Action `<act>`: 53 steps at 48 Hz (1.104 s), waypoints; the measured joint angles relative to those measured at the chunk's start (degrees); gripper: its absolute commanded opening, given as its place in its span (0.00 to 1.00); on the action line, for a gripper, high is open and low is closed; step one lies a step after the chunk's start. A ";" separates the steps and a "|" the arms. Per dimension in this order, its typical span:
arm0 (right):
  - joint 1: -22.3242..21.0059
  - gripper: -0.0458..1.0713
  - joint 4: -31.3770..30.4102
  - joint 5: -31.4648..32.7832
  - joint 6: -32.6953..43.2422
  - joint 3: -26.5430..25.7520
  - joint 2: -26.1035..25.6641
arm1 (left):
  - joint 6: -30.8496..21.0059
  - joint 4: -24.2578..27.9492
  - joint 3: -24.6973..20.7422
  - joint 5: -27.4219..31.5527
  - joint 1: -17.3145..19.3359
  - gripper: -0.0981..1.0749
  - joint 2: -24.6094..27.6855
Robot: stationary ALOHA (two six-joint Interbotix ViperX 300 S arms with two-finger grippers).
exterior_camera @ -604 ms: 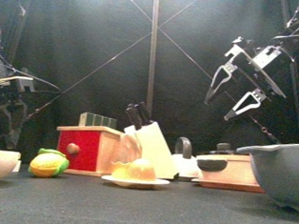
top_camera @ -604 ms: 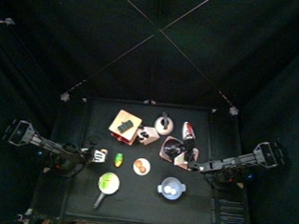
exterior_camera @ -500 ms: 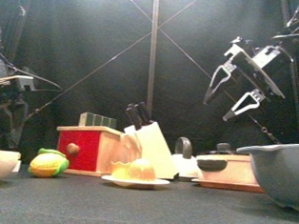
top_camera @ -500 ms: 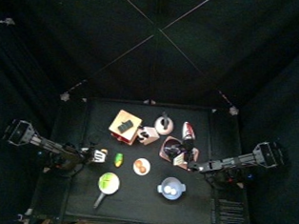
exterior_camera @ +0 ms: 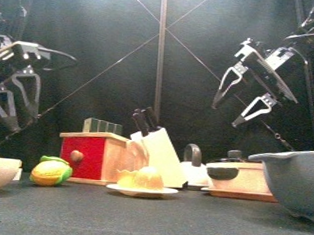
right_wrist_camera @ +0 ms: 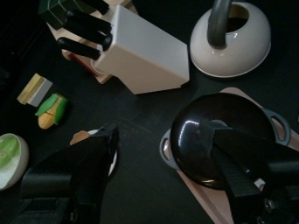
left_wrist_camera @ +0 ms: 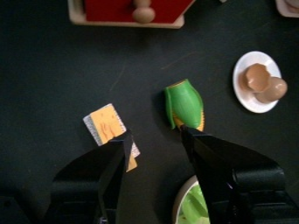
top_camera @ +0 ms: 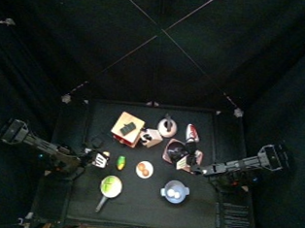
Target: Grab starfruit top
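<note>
Near table front: starfruit (top_camera: 110, 186), roundish, no clear axis.

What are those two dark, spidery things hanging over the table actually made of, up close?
They are the robot's two arms, black and silver-grey and built of slim jointed segments. Each ends in a gripper, the left gripper and the right gripper, with two long black jaws on a boxy frame. In the wrist views the jaws look broad, flat and matte.

Left gripper (exterior_camera: 17, 89) hangs raised above the table's left side, jaws spread wide. Right gripper (exterior_camera: 251, 87) hangs raised at right, jaws likewise parted.
</note>
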 measured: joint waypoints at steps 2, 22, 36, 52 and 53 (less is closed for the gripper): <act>0.00 0.95 0.00 0.00 -0.09 0.00 -0.09 | 1.23 -0.35 -1.14 2.72 -0.09 0.80 -0.35; 0.09 0.95 0.00 -0.09 -0.26 0.00 0.00 | 9.05 -10.37 -12.48 17.40 -4.83 0.80 2.64; 0.18 0.95 -0.09 -0.62 -0.18 0.00 0.00 | 8.17 -17.05 -16.79 17.31 -10.55 0.80 13.10; 0.18 0.95 -0.18 -0.79 -0.18 0.00 0.62 | 0.88 -20.48 -23.47 17.40 -16.17 0.81 23.12; 0.18 0.95 -0.18 -0.97 -0.09 0.09 0.70 | 0.09 -20.48 -24.08 17.40 -16.61 0.81 23.82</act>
